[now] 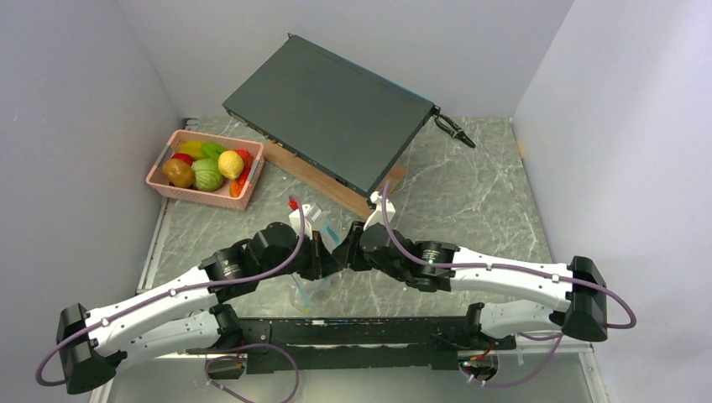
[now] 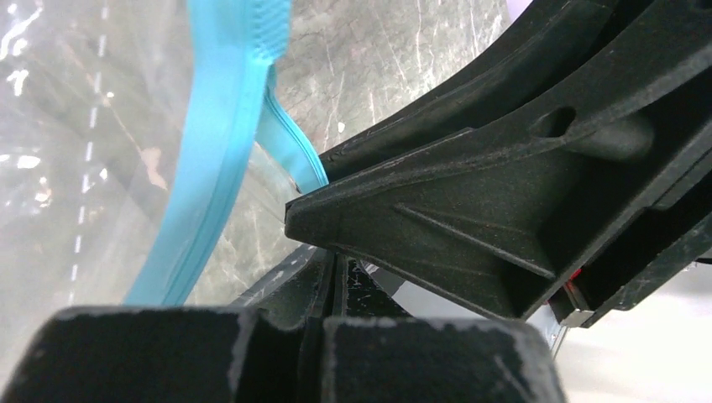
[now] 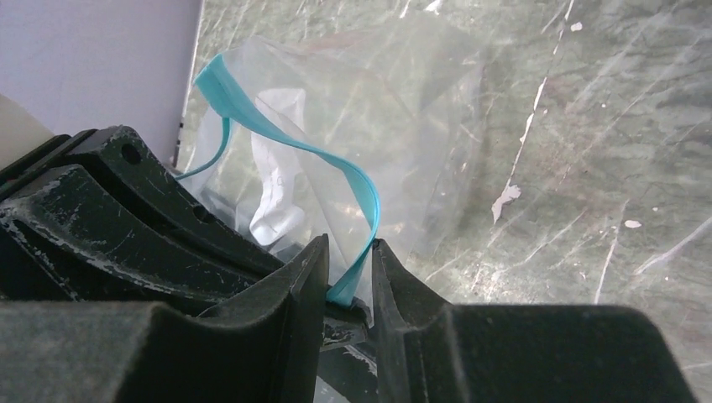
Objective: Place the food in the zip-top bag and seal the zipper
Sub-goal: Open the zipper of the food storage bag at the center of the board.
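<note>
Bracketing the teal zipper (image 3: pixel 285 147), the right gripper (image 3: pixel 348 252) has its jaws standing narrow; whether they pinch it I cannot tell. The left gripper (image 2: pixel 323 323) has its jaws pressed together just beside. The zip-top bag (image 3: pixel 403 109) hangs beneath both, over the table (image 1: pixel 470 193); the food (image 1: pixel 210 168) lies in the pink basket (image 1: pixel 201 198), well apart.

The left arm (image 1: pixel 159 309) and right arm (image 1: pixel 512 277) have white shells, black joints and looping purple cables (image 1: pixel 252 345).
</note>
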You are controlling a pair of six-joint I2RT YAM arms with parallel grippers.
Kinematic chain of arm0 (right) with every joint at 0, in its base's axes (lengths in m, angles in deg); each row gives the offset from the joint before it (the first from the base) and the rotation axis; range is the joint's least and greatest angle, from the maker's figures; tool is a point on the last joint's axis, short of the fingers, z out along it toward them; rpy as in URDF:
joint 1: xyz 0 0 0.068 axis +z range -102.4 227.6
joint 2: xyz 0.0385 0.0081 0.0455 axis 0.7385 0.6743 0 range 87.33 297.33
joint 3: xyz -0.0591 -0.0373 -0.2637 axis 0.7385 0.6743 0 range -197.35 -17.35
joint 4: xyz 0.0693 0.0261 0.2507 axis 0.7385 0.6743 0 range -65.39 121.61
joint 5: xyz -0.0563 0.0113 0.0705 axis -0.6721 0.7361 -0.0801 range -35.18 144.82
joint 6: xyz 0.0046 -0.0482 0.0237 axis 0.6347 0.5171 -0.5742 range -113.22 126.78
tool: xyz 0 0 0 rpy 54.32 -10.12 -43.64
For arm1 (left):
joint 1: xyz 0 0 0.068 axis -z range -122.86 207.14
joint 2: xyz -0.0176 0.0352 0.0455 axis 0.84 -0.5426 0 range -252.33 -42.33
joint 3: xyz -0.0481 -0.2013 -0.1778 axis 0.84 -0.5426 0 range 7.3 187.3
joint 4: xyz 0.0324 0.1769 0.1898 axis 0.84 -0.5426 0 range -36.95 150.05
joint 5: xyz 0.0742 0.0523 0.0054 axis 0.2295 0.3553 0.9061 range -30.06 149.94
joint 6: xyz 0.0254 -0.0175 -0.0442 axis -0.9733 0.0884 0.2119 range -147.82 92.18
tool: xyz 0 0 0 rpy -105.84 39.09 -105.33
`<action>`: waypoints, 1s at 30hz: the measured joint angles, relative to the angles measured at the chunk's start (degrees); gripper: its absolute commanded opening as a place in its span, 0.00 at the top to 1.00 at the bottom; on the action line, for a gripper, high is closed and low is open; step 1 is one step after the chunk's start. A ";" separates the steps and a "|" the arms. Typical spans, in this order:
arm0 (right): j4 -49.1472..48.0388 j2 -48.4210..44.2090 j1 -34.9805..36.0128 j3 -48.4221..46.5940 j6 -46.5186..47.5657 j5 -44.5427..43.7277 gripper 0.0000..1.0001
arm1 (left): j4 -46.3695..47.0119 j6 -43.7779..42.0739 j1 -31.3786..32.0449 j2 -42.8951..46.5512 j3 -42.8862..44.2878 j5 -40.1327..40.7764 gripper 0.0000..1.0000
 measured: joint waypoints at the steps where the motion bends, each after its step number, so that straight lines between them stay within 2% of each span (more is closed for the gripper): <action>1: 0.85 0.55 0.42 -0.96 0.39 -0.72 0.80 | -0.28 -0.24 0.04 0.35 0.09 0.09 1.00; 3: 1.57 1.20 0.96 -1.95 0.87 -1.70 0.97 | -0.81 -0.31 0.04 0.90 0.28 0.24 1.00; 4: 1.62 1.53 1.22 -2.45 1.16 -2.01 1.00 | -1.16 -0.44 0.07 1.01 0.46 0.46 1.00; 6: 1.97 2.21 1.57 -3.50 1.81 -2.64 1.00 | -2.08 -0.63 0.09 1.14 0.98 0.83 0.98; 9: 1.95 2.58 1.79 -4.55 3.02 -2.99 1.00 | -3.82 -1.05 0.09 1.68 2.16 1.44 0.89; 11: 1.22 2.45 1.92 -4.85 4.04 -3.23 1.00 | -5.27 -1.57 0.13 2.36 3.19 2.14 0.75; 14: 0.74 2.25 1.92 -4.85 5.90 -4.28 1.00 | -7.48 -2.60 0.15 4.24 4.72 2.75 0.39; 15: 0.76 2.23 1.92 -4.85 6.51 -4.72 1.00 | -8.20 -2.91 0.15 5.03 5.35 2.95 0.32; 18: 1.07 2.23 1.90 -4.92 8.07 -6.69 1.00 | -11.06 -3.93 0.20 7.02 8.02 4.13 0.19; 21: 2.01 2.23 1.90 -5.81 9.22 -8.33 1.00 | -13.55 -5.18 0.20 9.31 11.34 4.83 0.13; 30: 2.01 2.21 1.90 -7.34 10.75 -9.16 1.00 | -23.80 -8.24 0.20 14.56 21.31 12.22 0.10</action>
